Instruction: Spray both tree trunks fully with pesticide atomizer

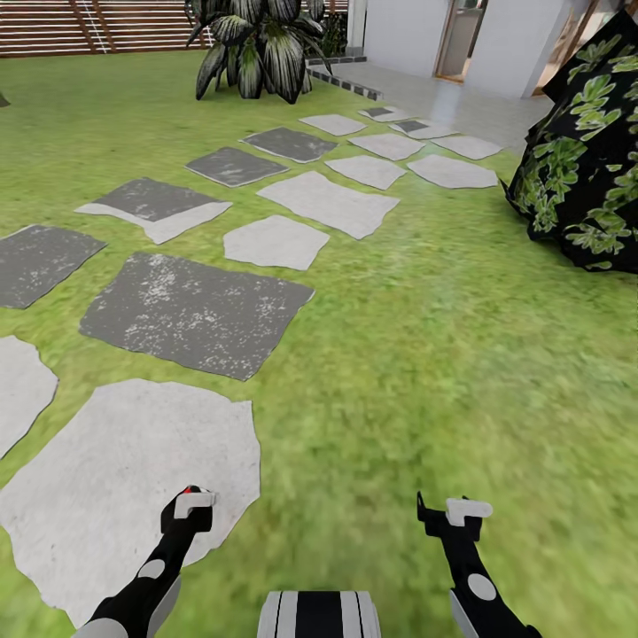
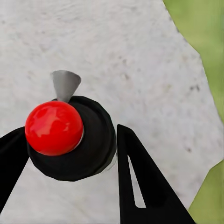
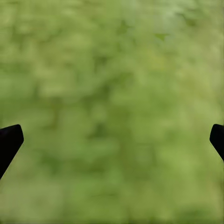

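Lawn [image 1: 461,354], stepping stones [image 1: 133,496]; left tool [image 2: 70,149] clamps atomizer [image 2: 70,135]; right tool [image 3: 112,140] spread.

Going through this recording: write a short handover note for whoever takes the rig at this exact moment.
Left gripper: shut on the atomizer, a black body with a red ball top and a grey nozzle, held low over a pale paving stone.
Right gripper: open, nothing between its fingers, hanging over the lawn.
Done: the atomizer is picked up.
Left: find both trees and spray each trunk; no thick trunk is in sight here. Ahead lie stepping stones, a leafy plant by the fence, and a dark bush at the right.
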You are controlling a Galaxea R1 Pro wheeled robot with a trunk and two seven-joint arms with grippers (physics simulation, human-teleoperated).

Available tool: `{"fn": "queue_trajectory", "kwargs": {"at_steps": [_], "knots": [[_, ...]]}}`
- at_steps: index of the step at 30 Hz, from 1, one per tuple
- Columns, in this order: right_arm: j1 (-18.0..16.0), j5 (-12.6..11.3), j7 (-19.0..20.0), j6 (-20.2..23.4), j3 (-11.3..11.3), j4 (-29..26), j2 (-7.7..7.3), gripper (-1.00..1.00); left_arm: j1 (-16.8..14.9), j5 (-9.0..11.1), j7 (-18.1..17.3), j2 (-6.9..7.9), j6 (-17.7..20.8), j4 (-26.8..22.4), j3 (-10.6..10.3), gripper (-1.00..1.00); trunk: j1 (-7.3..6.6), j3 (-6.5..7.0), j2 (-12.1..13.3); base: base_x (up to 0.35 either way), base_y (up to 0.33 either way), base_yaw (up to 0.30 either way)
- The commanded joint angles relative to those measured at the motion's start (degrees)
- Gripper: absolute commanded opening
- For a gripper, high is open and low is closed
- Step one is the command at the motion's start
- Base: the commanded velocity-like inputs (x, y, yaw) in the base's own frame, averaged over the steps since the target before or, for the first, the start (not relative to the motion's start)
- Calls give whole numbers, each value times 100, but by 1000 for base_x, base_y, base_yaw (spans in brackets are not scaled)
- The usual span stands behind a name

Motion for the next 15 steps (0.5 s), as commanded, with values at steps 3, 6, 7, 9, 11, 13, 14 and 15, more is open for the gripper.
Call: {"fn": "queue_trajectory", "kwargs": {"at_steps": [3,6,7,9,11,13,14,15], "knots": [[0,0,0,-7,0,4,8,100,0,9,-10,0,0,-5,0,-100,-8,66,4,0,0,0],[0,7,0,-9,1,11,9,100,0,12,-12,0,4,-5,0,-100,-16,133,8,0,0,0],[0,8,0,-9,1,11,9,100,0,12,-11,0,6,-5,0,-100,-18,155,9,0,0,0],[4,9,0,-18,0,26,9,100,0,11,-7,0,8,-5,6,-100,-23,199,12,0,0,0],[16,1,-6,-29,0,41,9,100,0,9,-5,0,18,-3,6,-100,-28,248,15,0,0,0],[18,2,-13,-225,-7,30,-26,100,214,-18,9,72,18,-30,8,-100,-34,308,17,0,0,0],[22,7,-11,-240,-8,42,-33,100,306,-17,7,84,18,-47,8,-100,-36,339,19,0,0,0],[34,11,-10,-245,-8,47,-40,100,372,-16,6,92,18,-54,6,-100,-39,370,20,0,0,0]]}}
